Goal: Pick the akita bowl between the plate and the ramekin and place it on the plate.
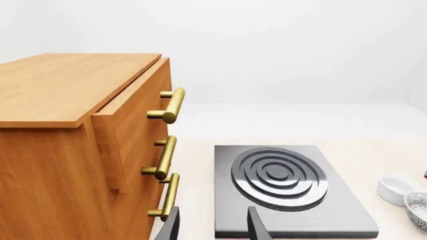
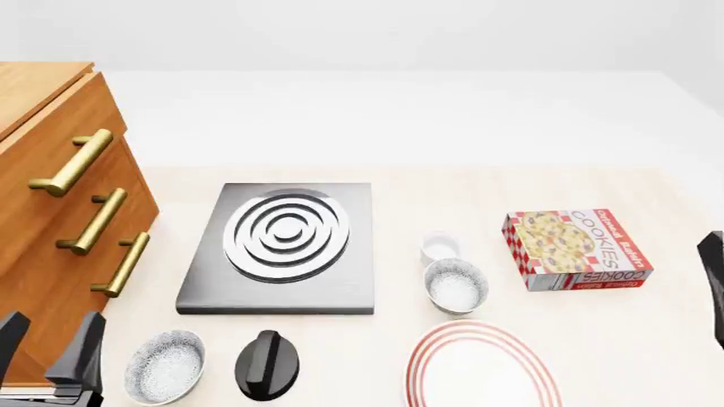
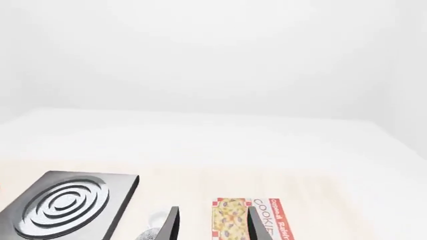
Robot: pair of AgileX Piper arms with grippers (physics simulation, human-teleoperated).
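The akita bowl [image 2: 455,285], speckled grey with a white inside, sits upright between the small white ramekin [image 2: 439,248] behind it and the red-ringed plate [image 2: 481,371] at the front edge. In the left wrist view the ramekin [image 1: 395,187] and part of the bowl [image 1: 419,210] show at the frame's edge. My left gripper [image 2: 46,346] hangs open at the front left beside the cabinet, far from the bowl, holding nothing. My right gripper [image 3: 213,227] is open and empty. One of its fingers [image 2: 713,275] shows at the table's right edge, beyond the cookie box.
A wooden cabinet [image 2: 51,195] with brass handles fills the left. A grey stove plate [image 2: 283,246] lies mid-table. A cookie box [image 2: 577,248] lies right of the bowl. A twin speckled bowl [image 2: 165,366] and a black knob-like object [image 2: 267,365] sit at the front left.
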